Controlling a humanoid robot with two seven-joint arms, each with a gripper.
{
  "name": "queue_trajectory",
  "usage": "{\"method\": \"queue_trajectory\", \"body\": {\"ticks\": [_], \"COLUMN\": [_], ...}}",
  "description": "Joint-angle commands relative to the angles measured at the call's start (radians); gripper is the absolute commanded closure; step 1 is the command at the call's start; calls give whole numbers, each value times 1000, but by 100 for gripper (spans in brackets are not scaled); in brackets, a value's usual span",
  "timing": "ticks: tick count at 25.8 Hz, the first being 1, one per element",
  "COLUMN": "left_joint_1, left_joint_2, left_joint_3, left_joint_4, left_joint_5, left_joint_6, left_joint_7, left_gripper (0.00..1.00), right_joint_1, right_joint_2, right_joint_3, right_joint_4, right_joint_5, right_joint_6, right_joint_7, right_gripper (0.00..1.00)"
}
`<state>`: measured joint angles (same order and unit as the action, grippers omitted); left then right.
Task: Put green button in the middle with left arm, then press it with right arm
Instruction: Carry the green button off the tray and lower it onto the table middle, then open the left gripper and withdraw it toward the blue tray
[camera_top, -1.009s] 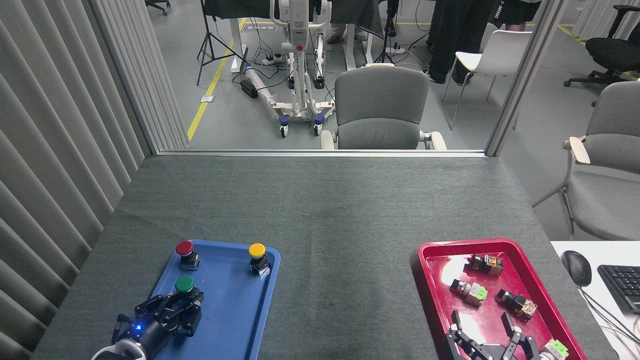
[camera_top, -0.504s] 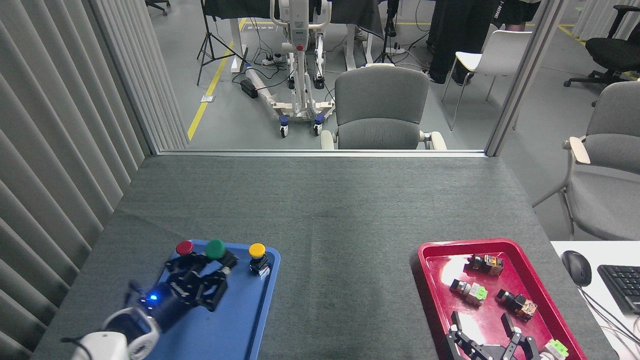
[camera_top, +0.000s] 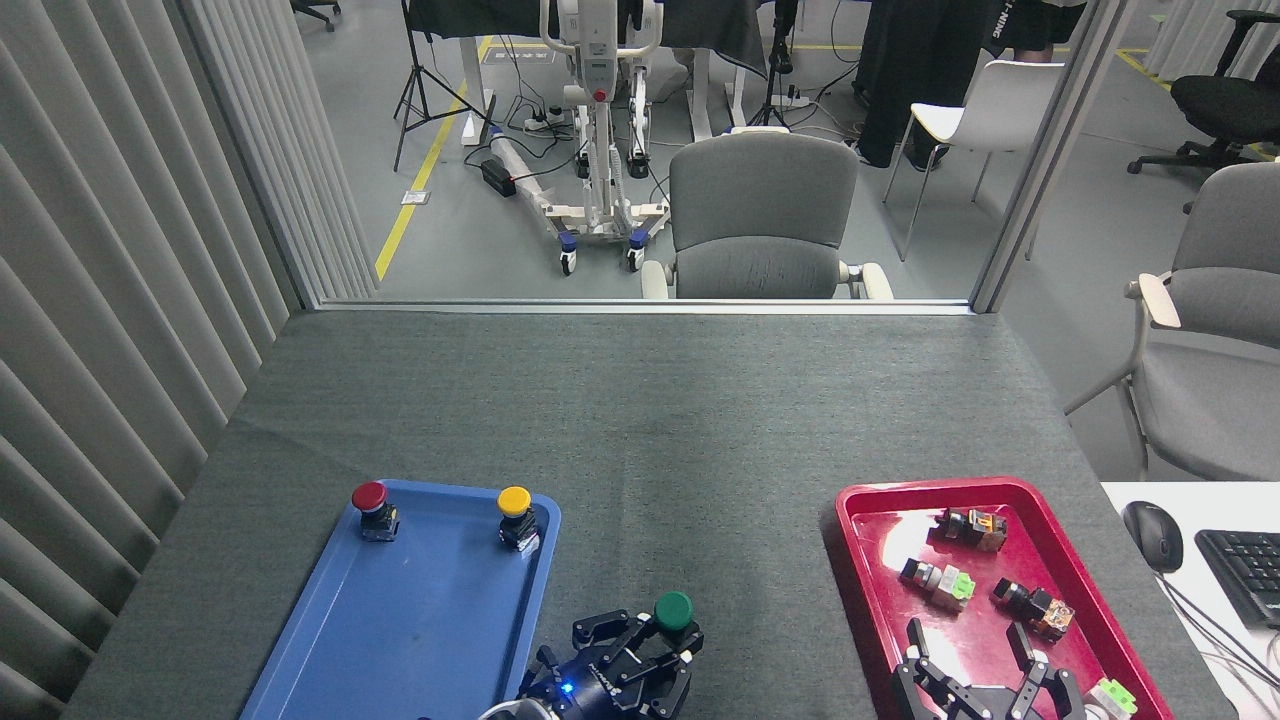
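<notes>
A: Where is the green button (camera_top: 673, 610)?

B: Over the bare grey cloth (camera_top: 680, 420) between the blue tray (camera_top: 420, 620) and red tray (camera_top: 880, 580), near the table's front edge, clasped in the left gripper (camera_top: 640, 650).

A: And the right gripper (camera_top: 975, 655)?

B: At the red tray's near end, fingers spread apart, holding nothing.

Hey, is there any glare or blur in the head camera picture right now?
Head view: sharp throughout, no motion blur on the left end effector holding the green button; a pale glare patch on the red tray floor; soft, even light on the table cloth.
</notes>
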<state>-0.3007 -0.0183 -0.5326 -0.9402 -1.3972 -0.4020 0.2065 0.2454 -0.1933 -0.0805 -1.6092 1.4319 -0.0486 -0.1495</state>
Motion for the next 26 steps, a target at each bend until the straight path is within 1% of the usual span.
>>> {"method": "queue_trajectory", "body": {"ticks": [1, 4, 6, 7, 9, 10, 11, 12, 13, 16, 18, 19, 20, 22, 24, 25, 26], "left_joint_1": [-23, -23, -24, -26, -28, -28, -28, -28, -28, -23, -18, -3, 29, 140, 253, 322, 393], "left_joint_2": [-45, -71, -98, -107, -112, -111, -111, -111, -106, -88, -51, -25, -2, 61, 100, 103, 106], "left_joint_3": [-7, -9, -6, -3, -1, -1, -1, -1, -3, -3, 6, 25, 51, 128, 223, 270, 310], "left_joint_4": [78, 90, 129, 143, 138, 133, 124, 103, 80, 41, 8, -38, -100, -281, -474, -560, -629], "left_joint_5": [3, 1, -2, -3, -2, 1, 3, 6, 7, 7, 7, 9, 9, 10, 15, 15, 14], "left_joint_6": [37, 43, 55, 74, 143, 173, 190, 193, 181, 108, 71, 61, 58, 69, 91, 126, 186], "left_joint_7": [-1, -3, -7, -18, -61, -68, -65, -62, -59, -58, -58, -58, -58, -50, -4, 36, 77], "left_gripper": [100, 100, 100, 95, 71, 52, 31, 4, 0, 0, 0, 0, 0, 0, 0, 0, 0], "right_joint_1": [-3, 0, 2, 0, -3, -3, -3, -3, -3, -8, -12, -17, -23, -29, -31, -34, -44], "right_joint_2": [-8, -17, -15, -15, -15, -15, -15, -14, -12, -12, -11, -11, -11, -11, -8, -6, -6], "right_joint_3": [4, 4, 4, 4, 4, 5, 5, 5, 7, 8, 31, 47, 54, 62, 87, 102, 117], "right_joint_4": [5, 11, 11, 11, 12, 12, 12, 12, 12, 14, 14, 14, 15, 15, 15, 15, 17], "right_joint_5": [-45, -47, -44, -42, -41, -41, -41, -39, -39, -38, -34, -30, -28, -28, -24, -11, 7], "right_joint_6": [0, 1, 1, 1, 3, 4, 6, 7, 7, 9, 10, 10, 10, 10, 10, 10, 12], "right_joint_7": [-7, -8, -8, -8, -8, -8, -8, -8, -8, -7, -7, -7, -5, -5, -5, -5, -5], "right_gripper": [0, 0, 0, 0, 0, 0, 0, 0, 0, 0, 0, 0, 0, 0, 0, 0, 0]}}
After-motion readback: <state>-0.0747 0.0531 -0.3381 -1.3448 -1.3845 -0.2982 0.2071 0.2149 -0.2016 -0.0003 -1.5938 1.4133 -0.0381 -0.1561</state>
